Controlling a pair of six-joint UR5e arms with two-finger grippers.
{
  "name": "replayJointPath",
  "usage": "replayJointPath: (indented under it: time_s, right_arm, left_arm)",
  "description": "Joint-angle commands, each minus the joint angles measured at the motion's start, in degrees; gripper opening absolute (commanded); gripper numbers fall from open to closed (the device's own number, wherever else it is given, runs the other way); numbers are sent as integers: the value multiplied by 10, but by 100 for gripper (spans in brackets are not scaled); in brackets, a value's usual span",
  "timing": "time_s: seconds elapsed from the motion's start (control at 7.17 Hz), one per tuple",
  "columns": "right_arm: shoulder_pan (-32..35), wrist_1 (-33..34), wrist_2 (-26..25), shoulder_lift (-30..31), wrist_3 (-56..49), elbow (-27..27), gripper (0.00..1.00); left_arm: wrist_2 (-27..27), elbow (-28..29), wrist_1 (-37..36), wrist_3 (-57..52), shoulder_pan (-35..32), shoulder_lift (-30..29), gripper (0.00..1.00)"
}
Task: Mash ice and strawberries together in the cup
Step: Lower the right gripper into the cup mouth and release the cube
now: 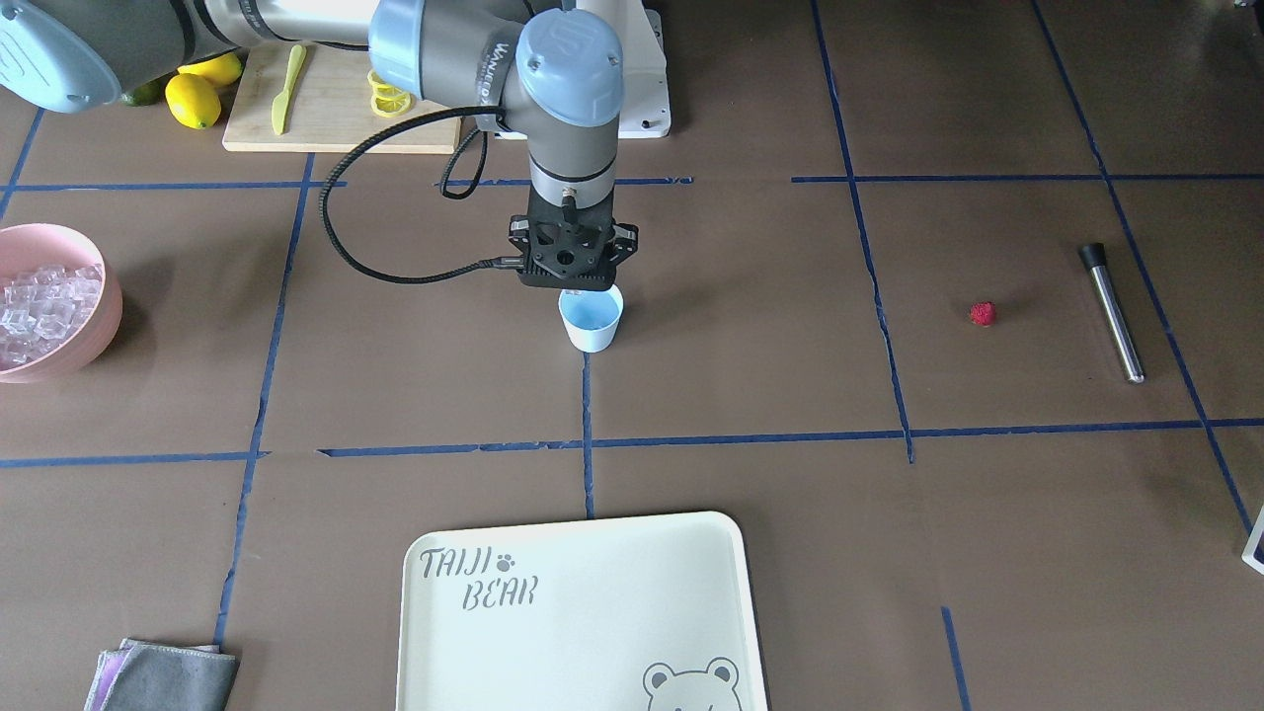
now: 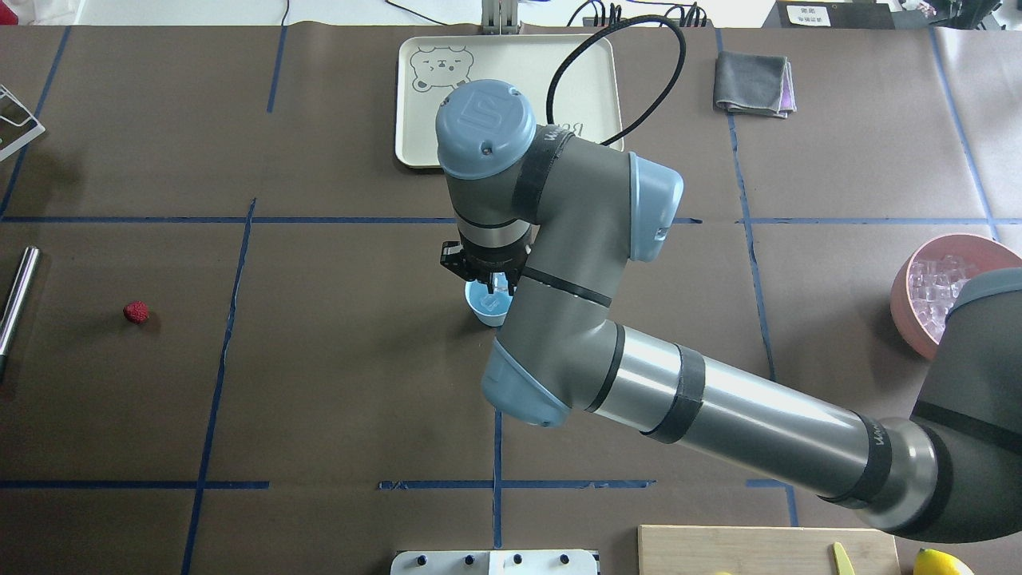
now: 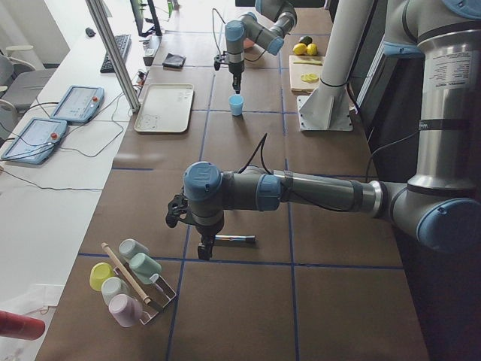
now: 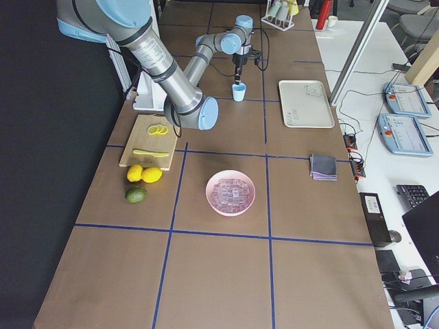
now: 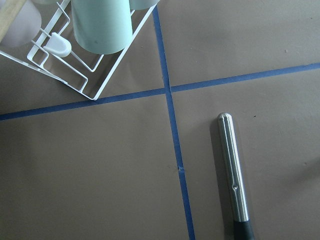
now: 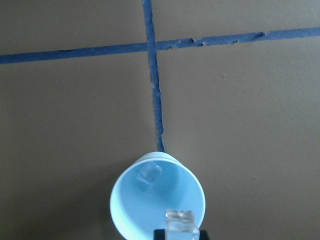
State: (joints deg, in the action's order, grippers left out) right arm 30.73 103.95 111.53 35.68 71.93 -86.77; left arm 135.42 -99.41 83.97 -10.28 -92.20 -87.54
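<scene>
The cup (image 1: 591,321), white outside and light blue inside, stands upright near the table's middle. My right gripper (image 1: 578,286) hangs straight over its rim, shut on a clear ice cube (image 6: 180,220). Another ice cube (image 6: 150,173) lies on the cup's (image 6: 157,200) bottom. More ice (image 1: 44,311) fills the pink bowl (image 1: 94,331) on my right. The strawberry (image 1: 982,314) lies alone on the table on my left, near a steel muddler (image 1: 1111,311). My left gripper (image 3: 203,252) hovers beside that muddler (image 5: 233,167); I cannot tell whether it is open or shut.
A cream tray (image 1: 583,612) lies beyond the cup, with a grey cloth (image 1: 163,676) to one side. A cutting board (image 1: 326,109) holds lemon slices and a yellow knife, with lemons (image 1: 193,99) beside it. A wire rack of cups (image 5: 75,55) stands near my left gripper.
</scene>
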Motion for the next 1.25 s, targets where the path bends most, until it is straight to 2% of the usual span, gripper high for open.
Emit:
replayJointPath:
  time_s: [0.0,0.28,0.42,0.56,0.7,0.84,1.12]
  right_arm:
    - [-7,-6,-5,-13,4,23,1]
    - [-8,-6,-5,-13,3,25,4]
    - [-8,-6,-5,-13,3,25,16]
    - [-7,-6,-5,-14,3,25,21]
    - [-7,-8,-5,-14,2,25,34]
    - [-7,-10,-5,-14,2,25,53]
    - [-7,-10,-5,-13,1,25,66]
  left_arm:
    - [0,0,1,0,0,0,100]
    - [-1,0,1,0,0,0,100]
    - [0,0,1,0,0,0,100]
    - [0,0,1,0,0,0,100]
    - [-1,0,0,0,0,0,100]
    - [-1,0,0,0,0,0,100]
    - [0,0,1,0,0,0,100]
